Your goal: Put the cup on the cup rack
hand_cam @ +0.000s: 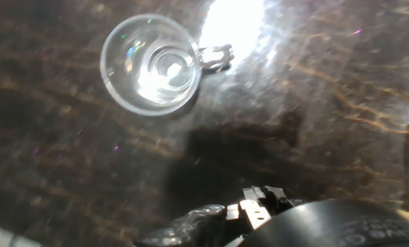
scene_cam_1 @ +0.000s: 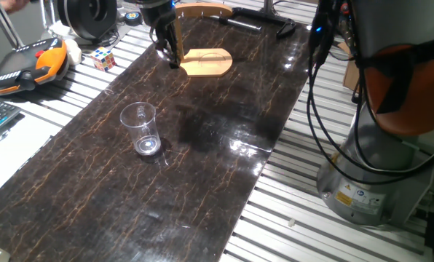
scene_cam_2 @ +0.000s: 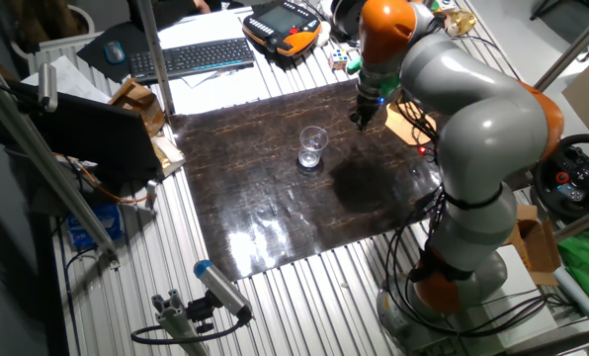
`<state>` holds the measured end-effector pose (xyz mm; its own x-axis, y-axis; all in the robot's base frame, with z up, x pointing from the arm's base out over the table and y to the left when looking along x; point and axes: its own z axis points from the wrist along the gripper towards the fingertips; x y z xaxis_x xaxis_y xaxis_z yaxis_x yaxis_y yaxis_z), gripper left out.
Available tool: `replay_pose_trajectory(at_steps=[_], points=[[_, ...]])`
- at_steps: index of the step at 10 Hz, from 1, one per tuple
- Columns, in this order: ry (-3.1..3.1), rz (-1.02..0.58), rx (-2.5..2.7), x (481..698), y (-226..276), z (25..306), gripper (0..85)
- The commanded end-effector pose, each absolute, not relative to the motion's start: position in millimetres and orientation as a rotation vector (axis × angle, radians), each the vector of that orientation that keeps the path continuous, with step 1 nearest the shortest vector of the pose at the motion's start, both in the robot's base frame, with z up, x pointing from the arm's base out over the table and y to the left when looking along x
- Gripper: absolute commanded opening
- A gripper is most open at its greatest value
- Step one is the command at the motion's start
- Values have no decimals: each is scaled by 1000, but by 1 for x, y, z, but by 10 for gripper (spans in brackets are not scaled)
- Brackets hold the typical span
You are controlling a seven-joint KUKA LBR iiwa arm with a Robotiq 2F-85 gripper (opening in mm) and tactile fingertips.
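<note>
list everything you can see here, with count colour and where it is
cup: 1, clear, upright on the dark mat, mid-left
cup rack: 1, light wood, far end of the mat
mat: 1, dark marbled, on the slatted table
puzzle cube: 1, multicoloured, left of the mat
pendant: 1, orange and black, far left
keyboard: 1, black, beyond the mat
arm: 1, grey and orange
gripper: 1, black, beside the rack, holding nothing visible

We see a multicoloured puzzle cube and an orange-black teach pendant lying left of the tool, off the dark marbled mat.
</note>
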<state>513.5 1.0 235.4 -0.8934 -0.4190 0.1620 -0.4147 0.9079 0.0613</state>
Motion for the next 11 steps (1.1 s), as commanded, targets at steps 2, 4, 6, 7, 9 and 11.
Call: replay_pose_trajectory(at_steps=[2, 4, 6, 7, 9, 11], points=[[-2920, 0, 634, 513, 1, 236, 20], [-2926, -4, 558, 513, 1, 236, 20], [-2949, -119, 521, 513, 1, 236, 20], [-2957, -108, 526, 513, 1, 236, 20], [-2972, -88, 516, 515, 7, 234, 37], [-3000, -95, 495, 521, 25, 220, 157]])
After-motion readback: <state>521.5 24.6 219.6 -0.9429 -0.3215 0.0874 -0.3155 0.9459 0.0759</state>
